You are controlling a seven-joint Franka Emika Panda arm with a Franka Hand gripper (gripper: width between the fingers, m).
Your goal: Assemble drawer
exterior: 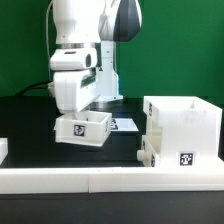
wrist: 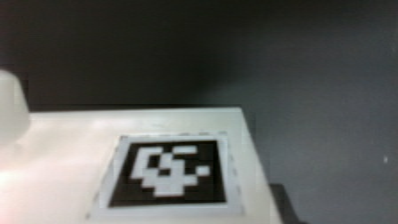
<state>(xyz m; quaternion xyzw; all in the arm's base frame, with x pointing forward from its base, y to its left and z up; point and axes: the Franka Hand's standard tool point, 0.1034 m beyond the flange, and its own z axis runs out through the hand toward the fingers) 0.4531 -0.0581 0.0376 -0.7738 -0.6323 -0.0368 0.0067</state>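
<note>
We take the tall box [exterior: 185, 125] as our landmark. It stands upright on the dark table [exterior: 25, 125], with its square tag [exterior: 186, 158] low on the face turned toward us. To the exterior view's left of the box, and well apart from it, sits one shallow tray [exterior: 86, 131]. It looks slightly tilted, and its own tag [exterior: 75, 127] is on its near wall.

The gripper [exterior: 81, 114] hangs straight down onto this tray, its tips lost behind the tray's upper rim. The pincer is clamped on a wall. The wrist view shows a blurred tag [wrist: 173, 170] on a flat white surface [wrist: 63, 150] whose far edge meets dark background.

A small white piece [exterior: 146, 151] juts from the box's lower side toward the tray. We cannot make out what it is.

Between the tray and the box lies a strip of bare table, a narrower lane than the open table left of the tray. The marker board [exterior: 124, 124] lies flat behind that lane, farther from us than the box's front.

In front of the box the long white rail [exterior: 100, 181] runs across the whole view. Its top edge meets the box's foot, closing off the near side. Above the box's open rim nothing crowds it.
</note>
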